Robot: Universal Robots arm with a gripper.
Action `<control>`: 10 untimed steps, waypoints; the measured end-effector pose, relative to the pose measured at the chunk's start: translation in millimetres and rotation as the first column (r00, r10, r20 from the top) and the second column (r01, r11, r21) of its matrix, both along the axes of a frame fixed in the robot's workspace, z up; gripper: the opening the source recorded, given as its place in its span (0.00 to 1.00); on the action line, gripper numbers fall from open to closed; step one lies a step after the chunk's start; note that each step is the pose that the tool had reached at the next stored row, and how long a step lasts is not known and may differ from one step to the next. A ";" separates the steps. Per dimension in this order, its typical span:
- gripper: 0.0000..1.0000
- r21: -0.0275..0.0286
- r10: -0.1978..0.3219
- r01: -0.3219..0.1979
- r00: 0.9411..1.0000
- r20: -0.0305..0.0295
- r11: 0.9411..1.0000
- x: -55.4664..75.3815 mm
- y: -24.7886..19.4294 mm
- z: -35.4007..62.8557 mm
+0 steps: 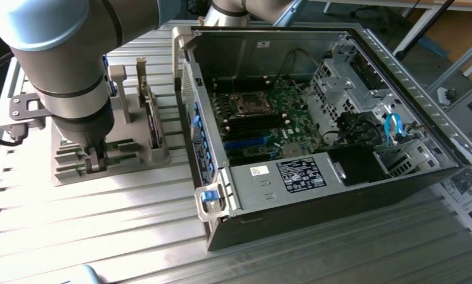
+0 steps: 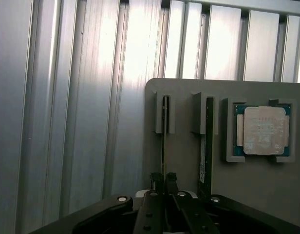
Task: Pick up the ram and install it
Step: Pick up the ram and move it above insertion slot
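Wrist view: the claw [image 2: 163,179] is pinched almost closed on the ram [image 2: 165,131], which stands edge-up in its grey holder [image 2: 184,170] near a CPU [image 2: 263,130]. The exterior view adds the open computer case [image 1: 323,118] alongside on the counter [image 1: 141,231].

looks like a robotics lab or workshop: robot arm [image 1: 62,65] over a slotted aluminium table [image 1: 86,231], opened-up PC case [image 1: 251,53], parts jig [image 1: 141,155]

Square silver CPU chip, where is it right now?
In the wrist view the square silver CPU chip lies flat in a recess of the grey plastic tray, beside a thin green RAM stick standing on edge in its slot.
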State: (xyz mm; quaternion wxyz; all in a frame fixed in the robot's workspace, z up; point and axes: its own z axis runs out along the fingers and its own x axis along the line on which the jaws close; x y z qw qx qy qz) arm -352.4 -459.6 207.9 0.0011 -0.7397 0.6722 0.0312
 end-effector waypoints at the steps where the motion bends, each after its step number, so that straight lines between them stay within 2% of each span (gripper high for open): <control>1: 0.13 0.000 0.000 0.000 1.000 0.000 1.000 0.0 0.0 0.7; 10: 0.13 0.000 0.000 0.000 1.000 0.000 1.000 0.0 0.0 8.7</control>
